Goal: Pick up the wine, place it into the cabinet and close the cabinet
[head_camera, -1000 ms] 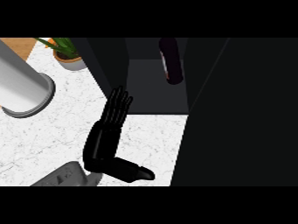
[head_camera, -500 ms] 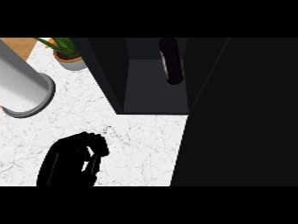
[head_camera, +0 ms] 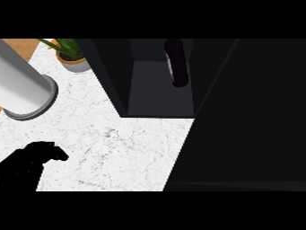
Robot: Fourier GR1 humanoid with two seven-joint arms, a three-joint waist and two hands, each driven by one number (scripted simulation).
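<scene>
The cabinet (head_camera: 156, 96) fills the upper middle of the view, its dark interior open toward the robot. A large black panel (head_camera: 255, 117) covers the whole right side and is probably its swung-open door, though its edges are too dark to be sure. The white marble tabletop (head_camera: 115, 148) spreads below and to the left of the opening. On it at the far left stands a tall grey cylinder (head_camera: 13, 81), and beyond that a small potted plant (head_camera: 69, 54) sits just beside the cabinet's left wall.

The wine (head_camera: 176, 60) stands inside the cabinet, toward the back of the compartment, with no hand touching it. So the placing step looks done, and what remains is closing the cabinet.

The left hand (head_camera: 29, 164) shows at the lower left corner over the tabletop, fingers curled in and holding nothing, well apart from the cabinet. The right hand is out of sight.

The next move calls for a hand to reach the open door's free edge and swing it across the opening, keeping clear of the bottle inside.
</scene>
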